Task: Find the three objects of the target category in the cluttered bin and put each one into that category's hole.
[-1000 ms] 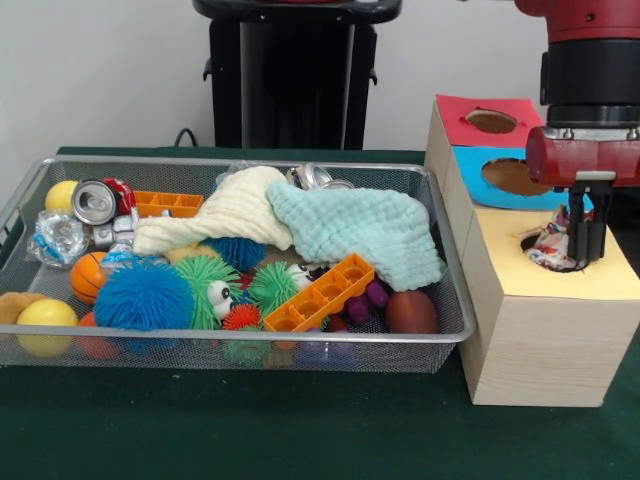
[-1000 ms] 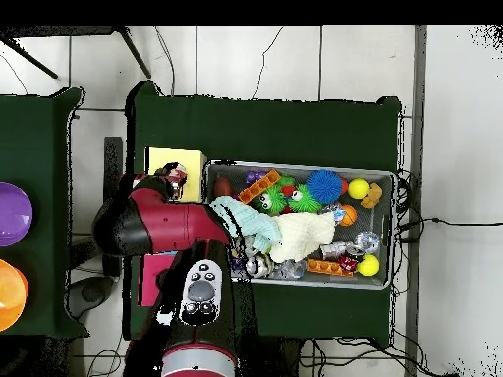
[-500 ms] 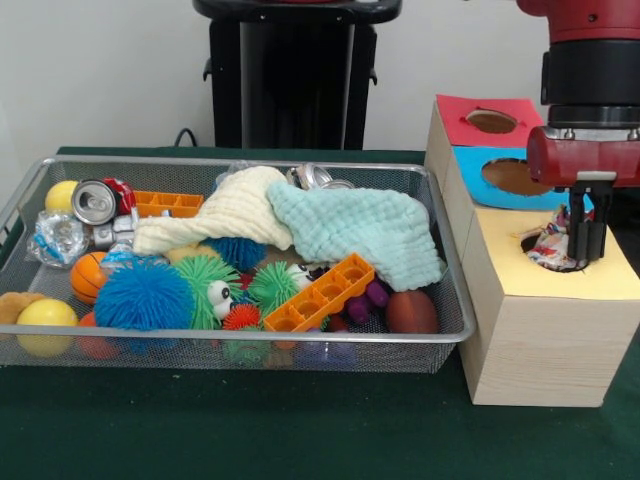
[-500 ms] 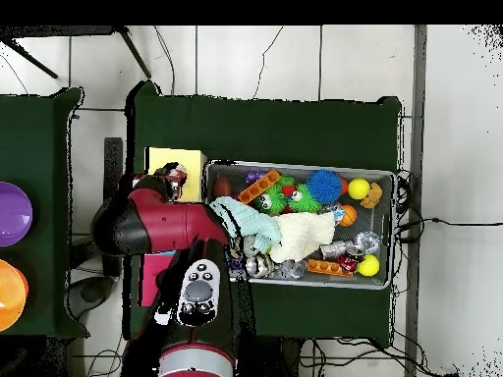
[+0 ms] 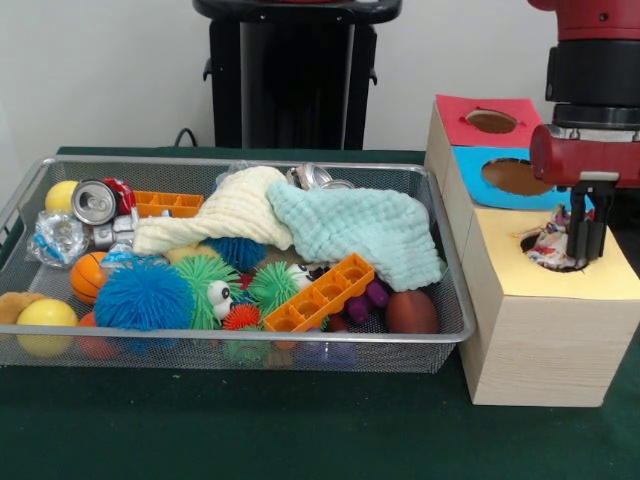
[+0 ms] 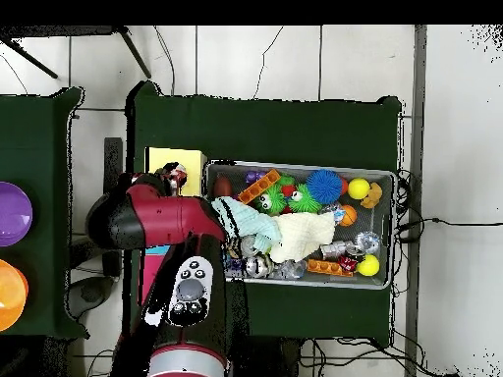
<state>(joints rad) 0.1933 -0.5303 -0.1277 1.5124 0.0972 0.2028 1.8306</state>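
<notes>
While the gripper (image 5: pixel 584 240) is hanging over the yellow box's hole (image 5: pixel 553 253), a cloth toy (image 5: pixel 548 243) is sitting in it; finger state unclear. You're seeing many other toys in the bin (image 5: pixel 452 300).

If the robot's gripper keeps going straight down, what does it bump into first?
Most likely the crumpled toy sitting in the hole of the yellow-topped box. The gripper points down at a slant at that hole, right beside the toy, so it may slip past into the hole instead; depth is hard to judge.
</notes>
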